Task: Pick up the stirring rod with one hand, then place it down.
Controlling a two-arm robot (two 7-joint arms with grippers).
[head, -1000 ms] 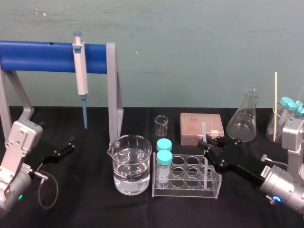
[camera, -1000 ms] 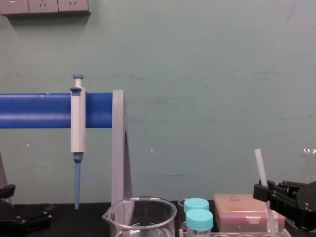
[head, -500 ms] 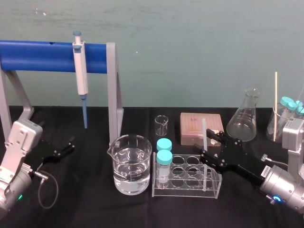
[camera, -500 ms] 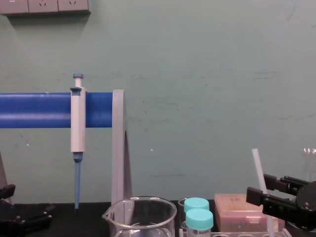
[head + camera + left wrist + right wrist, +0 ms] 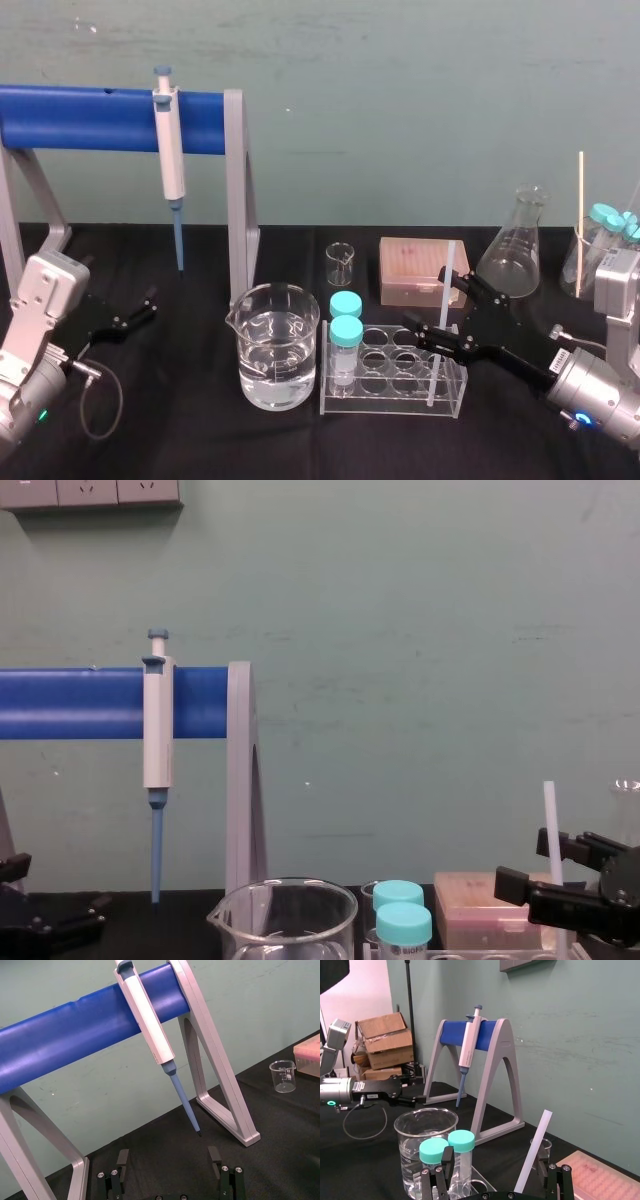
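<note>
Right hand [image 5: 437, 300], spread, flanks the tilted rod [image 5: 447, 268] standing in the rack [image 5: 385, 402], lower right; left hand [image 5: 143, 308], spread, sits lower left.

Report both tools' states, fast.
Left tool: open, empty.
Right tool: open, straddling the stirring rod standing in the rack.

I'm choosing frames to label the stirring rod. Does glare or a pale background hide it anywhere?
Head view: the stirring rod shows clearly against the pink box and black cloth, inside the open right gripper, no glare; the parked left gripper blends into the cloth. Chest view: pale rod on pale wall, faint but traceable. Right wrist view: likewise.
</note>
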